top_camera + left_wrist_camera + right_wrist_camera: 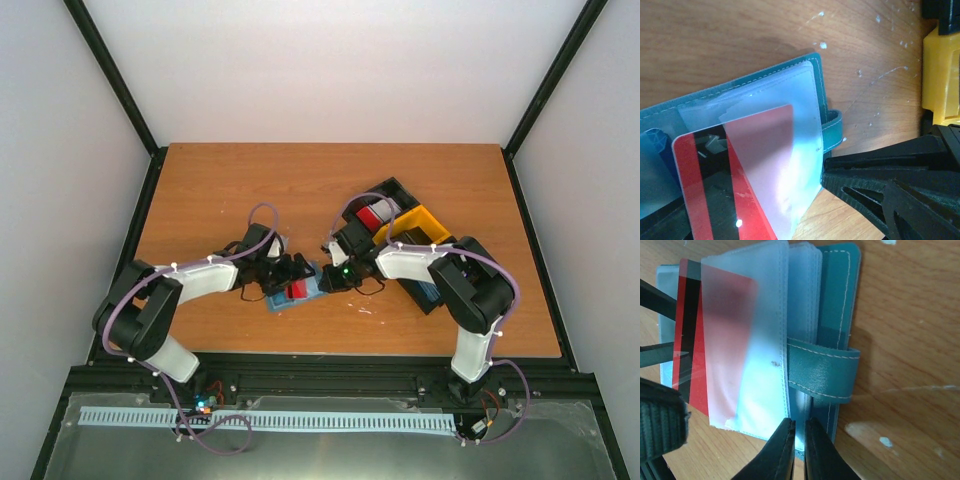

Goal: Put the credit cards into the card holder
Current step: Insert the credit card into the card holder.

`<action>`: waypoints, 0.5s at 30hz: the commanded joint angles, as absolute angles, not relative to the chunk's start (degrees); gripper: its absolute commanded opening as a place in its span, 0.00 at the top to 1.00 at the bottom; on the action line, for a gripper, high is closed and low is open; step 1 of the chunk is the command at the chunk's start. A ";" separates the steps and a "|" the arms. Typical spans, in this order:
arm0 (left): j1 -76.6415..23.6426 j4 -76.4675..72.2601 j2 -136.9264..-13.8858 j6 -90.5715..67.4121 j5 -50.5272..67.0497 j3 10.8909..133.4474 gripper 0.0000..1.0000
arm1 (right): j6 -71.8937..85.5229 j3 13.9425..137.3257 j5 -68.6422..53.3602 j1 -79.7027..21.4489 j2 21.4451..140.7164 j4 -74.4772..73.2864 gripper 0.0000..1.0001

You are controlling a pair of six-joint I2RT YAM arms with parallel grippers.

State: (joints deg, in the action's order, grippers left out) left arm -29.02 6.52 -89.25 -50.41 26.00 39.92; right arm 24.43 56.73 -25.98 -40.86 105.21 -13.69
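Observation:
The blue-grey card holder (310,283) lies open on the table between both grippers, cover (807,70) down and snap tab (825,375) sticking out. A bright red credit card (700,190) sits partway inside a clear pocket (760,340), its striped end still outside. My left gripper (747,202) stands open around the card's outer end, and one finger (875,185) touches the pocket's edge. My right gripper (799,440) is shut on the card holder's near edge, beside the tab. Another red credit card (372,215) lies in the tray.
A black-and-yellow tray (425,222) stands right of the card holder, behind my right arm; its yellow wall (940,75) shows in the left wrist view. White specks dot the wooden table (250,180).

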 commanded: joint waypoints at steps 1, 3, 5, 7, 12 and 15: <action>-29.42 19.37 -88.81 -50.37 20.49 40.13 0.11 | 24.58 54.80 -25.75 -41.48 106.96 -13.97 0.92; -29.44 20.55 -88.61 -50.31 20.38 41.05 0.13 | 24.45 54.63 -25.94 -41.48 106.81 -13.70 0.92; -29.49 22.07 -88.83 -50.44 19.95 41.98 0.14 | 24.29 54.49 -26.01 -41.48 106.66 -13.55 0.92; -29.53 23.47 -88.89 -50.68 19.23 42.54 0.14 | 24.11 54.36 -26.27 -41.48 106.55 -13.38 0.92; -30.01 26.25 -88.28 -51.90 17.61 43.15 0.10 | 23.60 53.90 -27.51 -41.47 106.35 -12.44 0.92; -30.23 27.35 -87.56 -52.25 17.09 43.48 0.10 | 23.40 53.74 -28.10 -41.48 105.94 -11.61 0.92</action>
State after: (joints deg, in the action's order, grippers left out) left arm -29.78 18.28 -87.99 -51.05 21.89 43.48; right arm 24.40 55.20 -28.62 -41.04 105.23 -10.66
